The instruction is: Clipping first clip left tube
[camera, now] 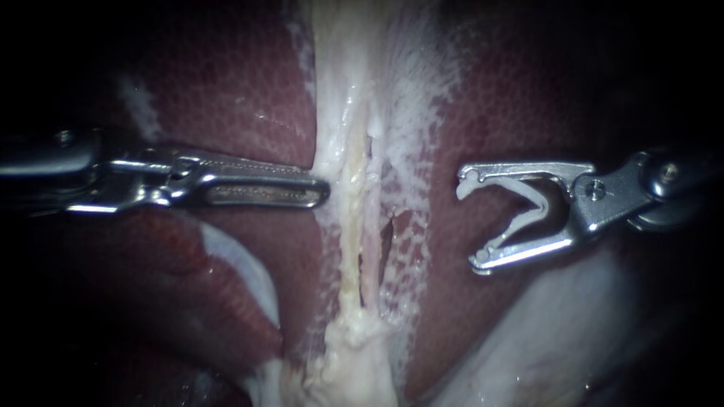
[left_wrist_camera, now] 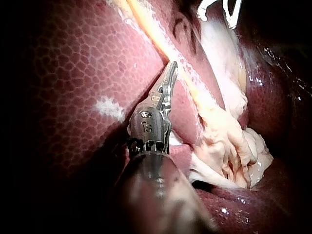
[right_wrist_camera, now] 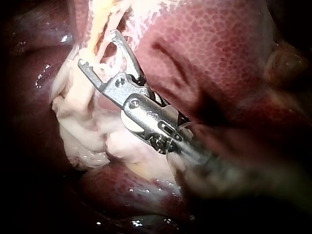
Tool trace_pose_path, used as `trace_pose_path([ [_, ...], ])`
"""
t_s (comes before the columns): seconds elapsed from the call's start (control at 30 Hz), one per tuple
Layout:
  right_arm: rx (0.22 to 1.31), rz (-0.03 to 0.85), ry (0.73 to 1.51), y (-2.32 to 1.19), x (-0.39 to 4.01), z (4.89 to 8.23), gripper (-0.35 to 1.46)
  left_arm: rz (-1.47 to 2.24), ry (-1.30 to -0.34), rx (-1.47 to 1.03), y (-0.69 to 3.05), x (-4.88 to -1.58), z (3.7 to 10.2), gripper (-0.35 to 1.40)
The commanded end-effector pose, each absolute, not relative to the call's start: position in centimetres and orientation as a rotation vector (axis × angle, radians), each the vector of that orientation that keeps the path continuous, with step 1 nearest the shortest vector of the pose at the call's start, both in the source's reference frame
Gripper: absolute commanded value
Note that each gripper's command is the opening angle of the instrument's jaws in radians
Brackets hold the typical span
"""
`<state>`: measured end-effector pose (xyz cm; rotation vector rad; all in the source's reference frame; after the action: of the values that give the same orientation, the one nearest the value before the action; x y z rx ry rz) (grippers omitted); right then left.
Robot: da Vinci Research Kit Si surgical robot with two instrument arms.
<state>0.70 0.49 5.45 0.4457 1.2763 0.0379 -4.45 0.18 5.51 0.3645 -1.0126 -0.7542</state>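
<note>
Jaws on the right instrument (camera: 473, 220) are spread wide and carry a white clip (camera: 524, 220). The clip is open in a V too, with one leg lying along each jaw, so both jaws are touching it. The mouth of that V faces the middle of the endoscope view, where a white band (camera: 339, 98) of filmy tissue runs top to bottom across the dark red liver (camera: 241, 90).

Inside the band there are two thin strands side by side. The yellowish one is the left tube (camera: 348, 241), and a paler, pinker second strand (camera: 368, 260) sits just beside it, on the side nearer the clip. A small dark slit (camera: 386, 240) shows next to that one. So the left tube is well clear of the clip: nothing is between the clip's legs, and a patch of bare liver plus the second strand lie between the clip and the tube.

From the other side, the left instrument (camera: 323, 193) has its jaws pressed together with nothing held, and its tip is right at the edge of the white band, close to the left tube.

In the left wrist view the closed jaws (left_wrist_camera: 173, 66) point at the yellow strand just ahead. In the right wrist view the open jaws (right_wrist_camera: 96, 48) face the pale strands; can't tell there whether they touch
</note>
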Motion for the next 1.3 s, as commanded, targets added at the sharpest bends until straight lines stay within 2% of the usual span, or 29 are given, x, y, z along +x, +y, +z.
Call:
trace_pose_path([
  [0.03,0.446,0.038,1.276,0.49,0.71,5.45,0.60,-0.754,-1.013,0.365,0.18,-4.45,5.51,-0.35],
  [0.27,0.445,0.037,1.276,0.47,0.71,5.46,0.60,-0.752,-1.014,0.369,0.16,-4.37,5.44,-0.35],
  [0.57,0.451,0.023,1.283,0.37,0.80,5.55,0.60,-0.751,-1.016,0.383,0.07,-4.28,5.03,-0.35],
  [0.9,0.507,0.016,1.260,0.00,1.11,5.85,0.58,-0.775,-1.029,0.370,0.21,-4.05,4.74,-0.35],
  [1.3,0.569,0.022,1.231,-0.31,1.54,6.17,0.58,-0.774,-1.031,0.363,0.20,-4.06,4.70,-0.35],
])
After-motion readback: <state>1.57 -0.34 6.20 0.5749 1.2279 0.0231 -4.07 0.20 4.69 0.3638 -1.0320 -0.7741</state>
